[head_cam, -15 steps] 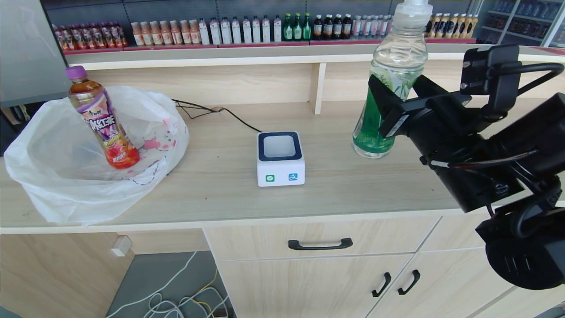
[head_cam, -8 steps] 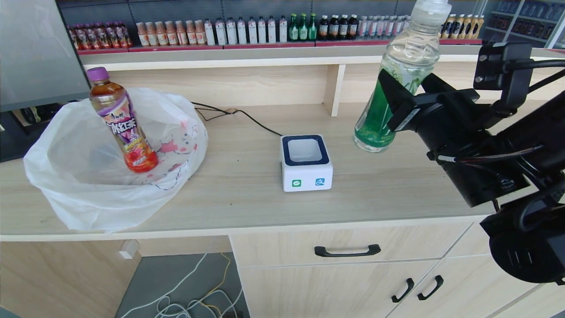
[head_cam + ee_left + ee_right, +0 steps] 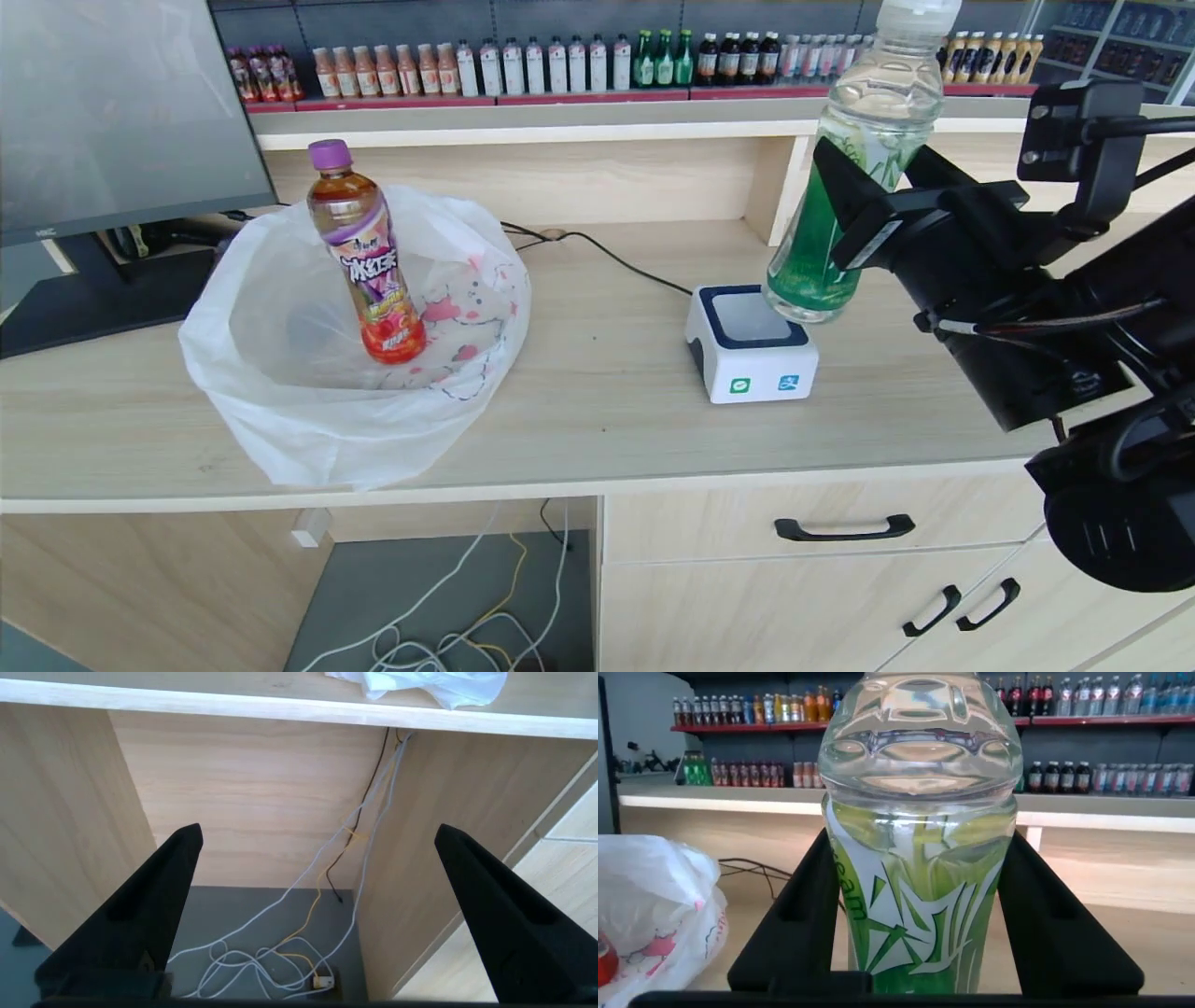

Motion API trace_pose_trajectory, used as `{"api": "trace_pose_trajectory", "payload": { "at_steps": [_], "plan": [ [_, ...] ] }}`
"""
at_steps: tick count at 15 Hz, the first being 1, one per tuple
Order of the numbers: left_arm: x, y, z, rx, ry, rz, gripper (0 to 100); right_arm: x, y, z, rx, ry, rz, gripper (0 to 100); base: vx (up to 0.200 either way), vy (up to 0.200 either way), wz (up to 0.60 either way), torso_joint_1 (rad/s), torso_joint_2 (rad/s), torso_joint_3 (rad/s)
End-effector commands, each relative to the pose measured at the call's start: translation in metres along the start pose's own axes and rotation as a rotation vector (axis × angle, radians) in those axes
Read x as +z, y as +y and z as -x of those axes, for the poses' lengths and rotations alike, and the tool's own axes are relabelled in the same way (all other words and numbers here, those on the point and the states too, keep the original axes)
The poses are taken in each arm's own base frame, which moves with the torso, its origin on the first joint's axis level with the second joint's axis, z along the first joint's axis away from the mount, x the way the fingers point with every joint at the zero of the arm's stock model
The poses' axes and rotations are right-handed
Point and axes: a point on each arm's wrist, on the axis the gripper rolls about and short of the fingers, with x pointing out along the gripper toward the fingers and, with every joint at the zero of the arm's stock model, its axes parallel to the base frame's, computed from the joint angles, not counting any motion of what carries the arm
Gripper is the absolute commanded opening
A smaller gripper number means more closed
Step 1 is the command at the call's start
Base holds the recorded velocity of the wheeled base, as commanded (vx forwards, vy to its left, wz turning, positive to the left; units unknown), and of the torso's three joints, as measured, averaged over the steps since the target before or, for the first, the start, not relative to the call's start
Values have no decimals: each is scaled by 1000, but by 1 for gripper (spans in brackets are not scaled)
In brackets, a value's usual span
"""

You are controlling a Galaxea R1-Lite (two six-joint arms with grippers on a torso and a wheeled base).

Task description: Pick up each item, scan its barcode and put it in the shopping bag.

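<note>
My right gripper [image 3: 838,238] is shut on a clear bottle with a green label [image 3: 845,177], held upright off the counter. The bottle's base hangs over the far right corner of the white scanner [image 3: 752,343]. In the right wrist view the bottle [image 3: 920,859] sits between the black fingers [image 3: 799,924]. A white plastic shopping bag [image 3: 345,373] lies open on the counter's left part, with a purple-capped tea bottle [image 3: 367,257] standing tilted inside it. My left gripper [image 3: 318,915] is open, low below the counter edge, facing floor cables.
A monitor [image 3: 112,112] stands at the far left behind the bag. The scanner's cable [image 3: 597,252] runs back along the counter. A raised wooden ledge [image 3: 523,131] with a divider [image 3: 780,191] borders the back. Drawers with black handles [image 3: 840,527] are below.
The head camera has moved left, sliding the whole scene right. Against the scanner, my right gripper has carried the green-label bottle leftward, from beside it to over its far right corner.
</note>
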Motion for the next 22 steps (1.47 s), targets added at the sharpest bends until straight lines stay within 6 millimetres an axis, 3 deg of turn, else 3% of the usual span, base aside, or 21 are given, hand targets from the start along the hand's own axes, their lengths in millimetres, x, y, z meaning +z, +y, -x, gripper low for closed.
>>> {"api": "trace_pose_trajectory", "payload": {
  "at_steps": [1, 12, 22],
  "plan": [
    [0, 0, 0, 0, 0, -1, 100, 6, -1, 1, -2, -13, 0, 0, 0, 0, 0, 0, 0, 0],
    [0, 0, 0, 0, 0, -2, 100, 11, 0, 3, 9, -26, 83, 0, 0, 0, 0, 0, 0, 0],
    [0, 0, 0, 2, 0, -2, 100, 9, 10, 5, 246, -102, 485, 0, 0, 0, 0, 0, 0, 0]
  ]
}}
